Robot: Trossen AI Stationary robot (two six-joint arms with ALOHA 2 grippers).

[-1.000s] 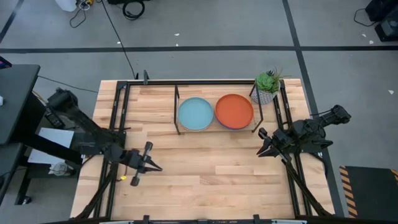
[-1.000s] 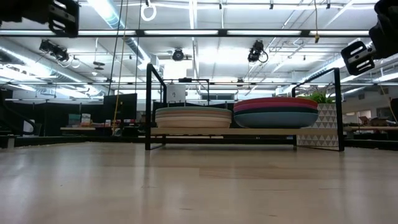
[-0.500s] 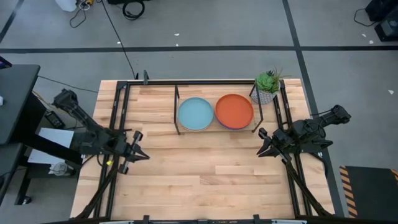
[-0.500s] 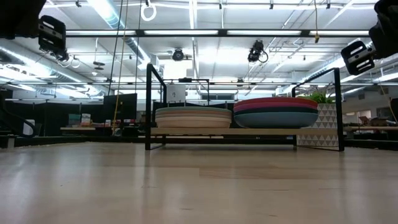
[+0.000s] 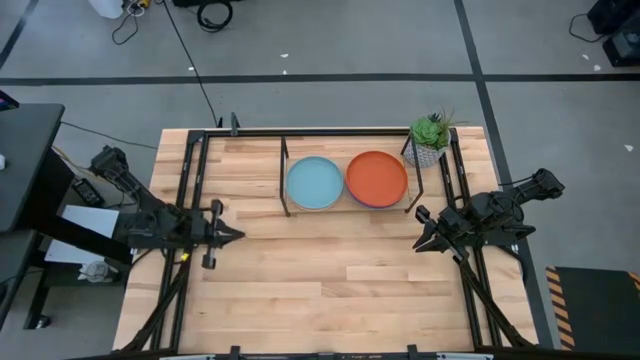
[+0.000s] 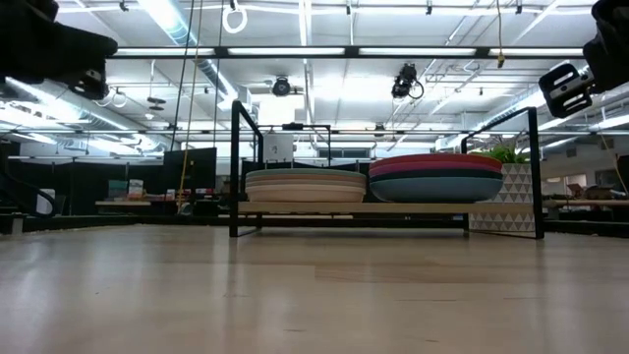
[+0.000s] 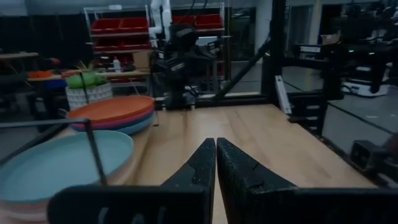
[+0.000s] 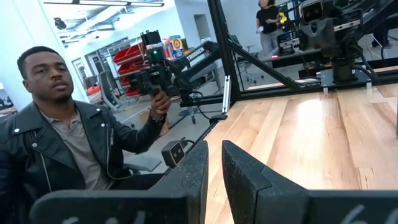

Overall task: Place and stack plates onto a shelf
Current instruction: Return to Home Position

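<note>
The shelf (image 5: 285,170) stands at the table's far side and bears two stacks of plates on its wood surface. The left stack (image 6: 305,184) is topped by the light aqua plate (image 5: 314,183). On top of the right stack (image 6: 435,177) lies the orange plate (image 5: 377,178). My left gripper (image 5: 228,236) hovers shut near the table's left edge, pointing right, short of the shelf; its wrist view shows the shut fingers (image 7: 215,155) and both stacks ahead. My right gripper (image 5: 420,242) waits shut near the right edge, holding nothing (image 8: 214,163).
A potted plant (image 5: 430,138) in a patterned white pot stands at the shelf's right end. A black frame (image 5: 190,190) edges the table. A person in a dark jacket (image 8: 62,143) is beside the table, seen in the right wrist view. Bare wood lies in front of the shelf (image 5: 330,260).
My left gripper has drawn back toward the table's left edge and then toward the far edge, turning from a slant toward the near side until it points straight right. It has stayed shut. The plates and the right arm have kept still.
</note>
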